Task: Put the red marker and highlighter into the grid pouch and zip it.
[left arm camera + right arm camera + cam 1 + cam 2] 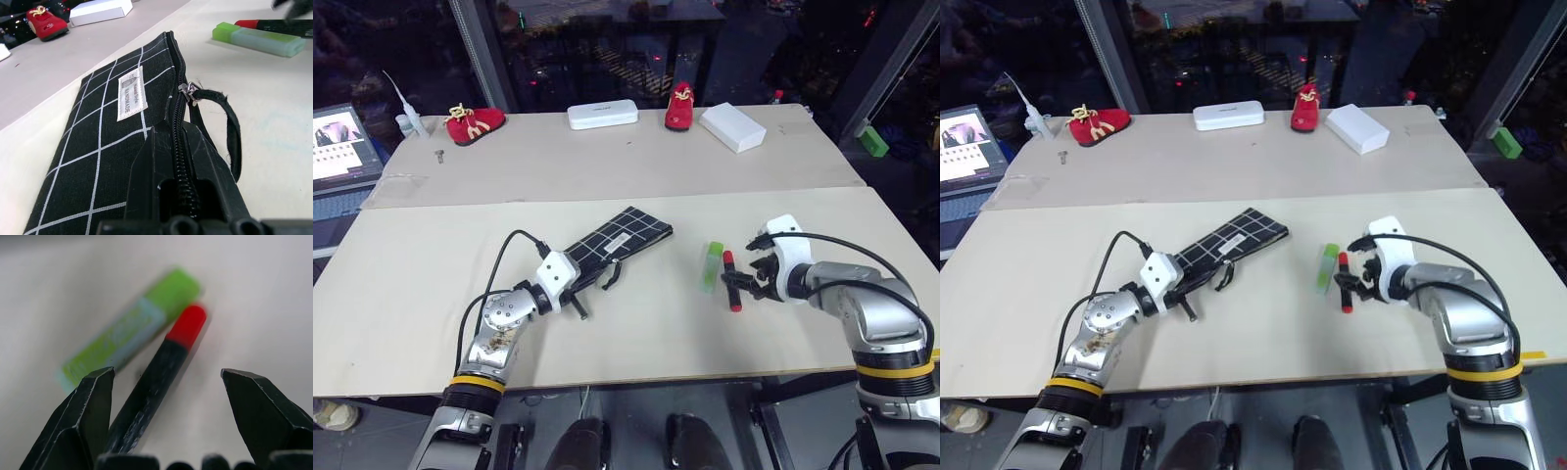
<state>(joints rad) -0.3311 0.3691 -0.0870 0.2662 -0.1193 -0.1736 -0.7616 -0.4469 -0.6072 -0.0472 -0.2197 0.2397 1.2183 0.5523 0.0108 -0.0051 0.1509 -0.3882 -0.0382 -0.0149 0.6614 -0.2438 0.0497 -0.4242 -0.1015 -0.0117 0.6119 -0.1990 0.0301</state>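
The right gripper is hanging with its fingers spread wide over the marker, which is lying between the two tips on the table, not yet pinched; nothing is in its hold. The highlighter is lying just beyond and beside the marker, nearly touching it, on the side toward the pouch. The left gripper is clamped shut on the pouch's near end at the zipper, the pull loop lying just ahead of its tips, and the pouch is stretching away from it toward the table's middle. The step in hand looks to be the pickup of the marker. The next move seems to call for lowering the right fingers around the barrel and closing squarely, without nudging the highlighter, then carrying the marker across to the pouch's mouth; how far the zipper is standing open cannot be told. Counted: one marker, one highlighter, one pouch, two red shoes and two white cases far beyond both grippers at the table's back edge.
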